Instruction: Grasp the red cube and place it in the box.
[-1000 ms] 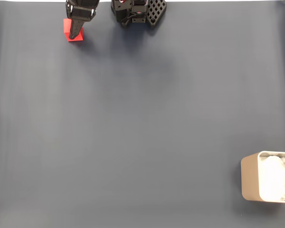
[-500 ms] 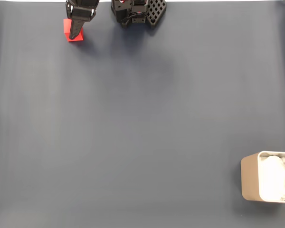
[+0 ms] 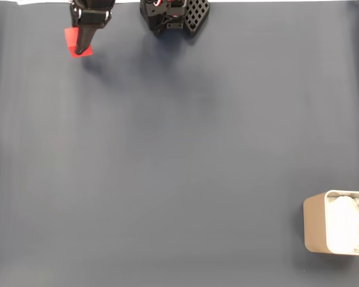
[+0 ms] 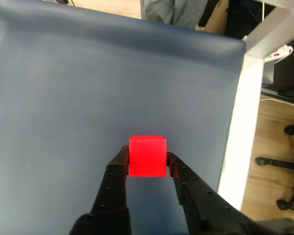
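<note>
**Red cube pinched in the hand, box far across the counter**

While the fixed view catches it at the top left edge, the hand [image 3: 79, 51] reads best in the wrist view [image 4: 147, 157], where its two black fingers [image 4: 116, 169] are closed to the cube's width and press against opposite side faces of the red cube [image 4: 147, 156]. The cube sits square between the fingertips, its front and top faces bare. Whether it rests on the counter or is held just above it cannot be told from either view.

From above, the cube [image 3: 70, 39] shows as a red patch to the left of and below the dark finger, which covers much of it. The arm's black base [image 3: 173, 15] stands at the top edge, just right of the hand, cut off by the frame.

The box [image 3: 314, 224] sits at the lower right corner of the dark blue counter [image 3: 179, 155], well apart from the cube. Its right side runs out of the picture, and white crumpled lining [image 3: 346, 226] fills what can be seen of its inside.

In the wrist view the counter's white edge [image 4: 237, 132] runs down the right, with a wooden floor [image 4: 279, 127] and part of a chair base [image 4: 284, 164] beyond it.
</note>
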`<state>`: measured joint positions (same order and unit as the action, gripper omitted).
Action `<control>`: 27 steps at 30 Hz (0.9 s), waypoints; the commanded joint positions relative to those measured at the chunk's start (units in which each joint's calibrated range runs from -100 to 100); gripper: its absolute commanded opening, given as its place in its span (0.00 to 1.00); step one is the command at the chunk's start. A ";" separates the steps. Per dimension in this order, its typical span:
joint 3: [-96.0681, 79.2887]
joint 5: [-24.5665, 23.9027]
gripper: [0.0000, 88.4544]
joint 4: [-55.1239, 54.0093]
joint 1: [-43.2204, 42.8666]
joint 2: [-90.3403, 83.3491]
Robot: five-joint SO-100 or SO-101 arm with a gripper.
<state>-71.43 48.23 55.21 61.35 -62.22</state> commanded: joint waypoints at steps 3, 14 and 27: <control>8.38 1.03 0.07 -0.54 -3.68 3.12; 18.05 2.10 0.07 -0.37 -12.42 9.28; 29.18 2.93 0.07 0.53 -24.84 15.69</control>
<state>-46.93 50.77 55.29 39.32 -47.37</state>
